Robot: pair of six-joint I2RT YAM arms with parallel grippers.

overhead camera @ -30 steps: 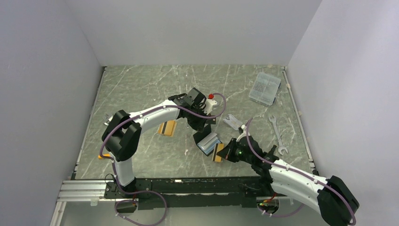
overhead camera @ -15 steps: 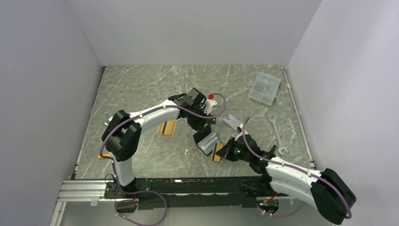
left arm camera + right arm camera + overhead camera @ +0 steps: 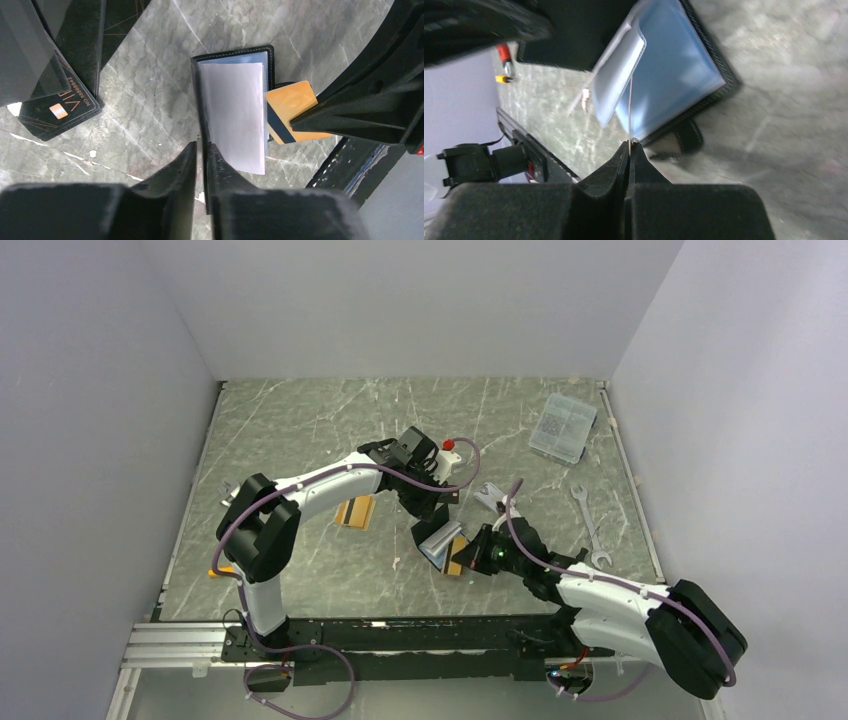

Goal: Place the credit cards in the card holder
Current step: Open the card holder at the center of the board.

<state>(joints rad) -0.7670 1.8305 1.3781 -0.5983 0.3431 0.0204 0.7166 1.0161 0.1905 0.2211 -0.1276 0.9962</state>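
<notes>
From above, I am watching my left gripper (image 3: 432, 510) pinching the far end of the open card holder (image 3: 438, 540), which is lying mid-table. My right gripper (image 3: 470, 556) is clamping the orange-gold card (image 3: 453, 566) just beside the holder's near side. Through the left wrist, the fingers are squeezing the holder's black rim, and a black card (image 3: 55, 107) is lying apart on the marble. Through the right wrist, the clamped card is showing edge-on against the blue lining.

Robot lab test cell, not a home or shop: plain pale walls (image 3: 420, 300) box in marble-look table (image 3: 300, 420) on 3 sides. Left arm (image 3: 320, 483) & right arm (image 3: 610, 590) bolted to alu rail (image 3: 170, 645) at table's near edge. Spanner (image 3: 590, 525) + clear parts box (image 3: 562, 427) at table's right.
</notes>
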